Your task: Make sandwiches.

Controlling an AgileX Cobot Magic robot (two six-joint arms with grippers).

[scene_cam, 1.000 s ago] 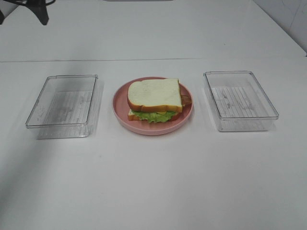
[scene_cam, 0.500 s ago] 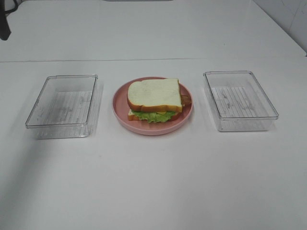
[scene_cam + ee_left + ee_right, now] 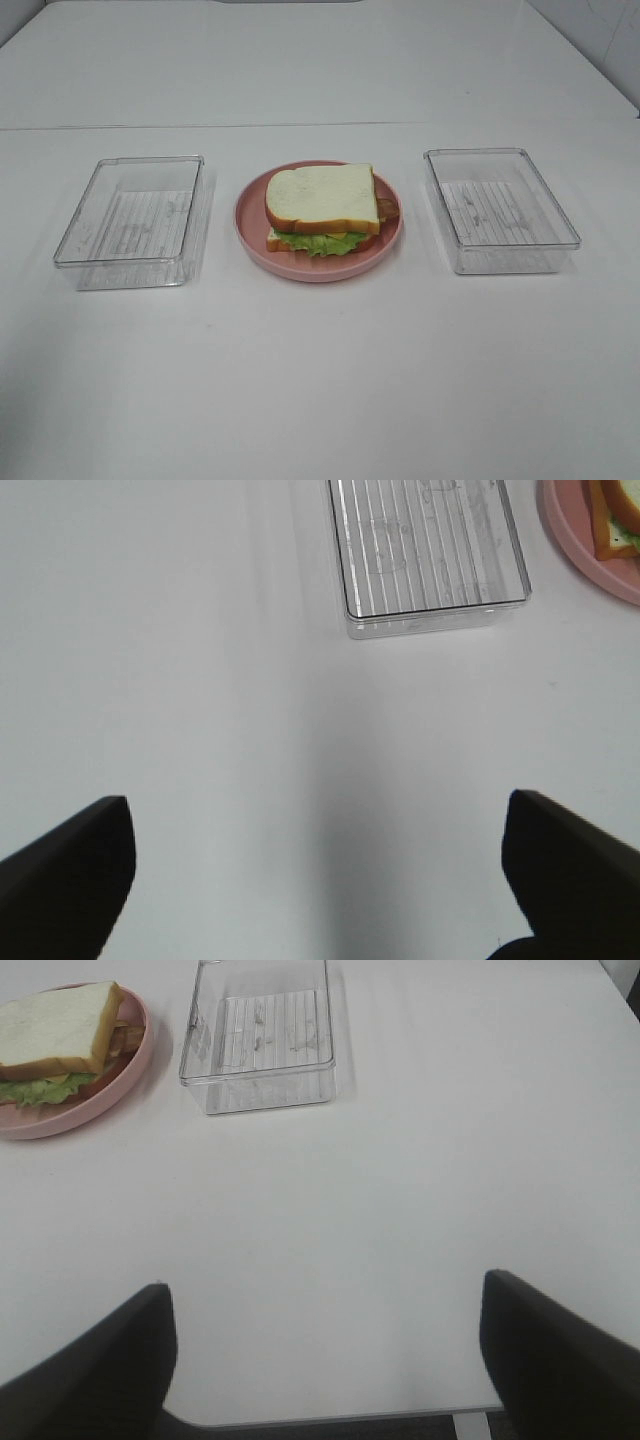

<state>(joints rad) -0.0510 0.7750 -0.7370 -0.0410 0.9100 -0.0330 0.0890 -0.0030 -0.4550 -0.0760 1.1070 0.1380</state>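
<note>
Gone from 10 o'clock: dark arm. Sandwich [image 3: 322,210], centre plate [image 3: 250,225]: light, loosely stacked; take by crust flanks. Left gripper [image 3: 315,880], right gripper [image 3: 325,1360]: spread, empty.

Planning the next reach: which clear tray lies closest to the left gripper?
The clear tray left of the pink plate; the other tray sits right of it.

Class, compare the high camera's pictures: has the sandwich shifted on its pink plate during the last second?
No. The sandwich sits at the same spot on the pink plate, and the plate is still midway between the two clear trays.
</note>
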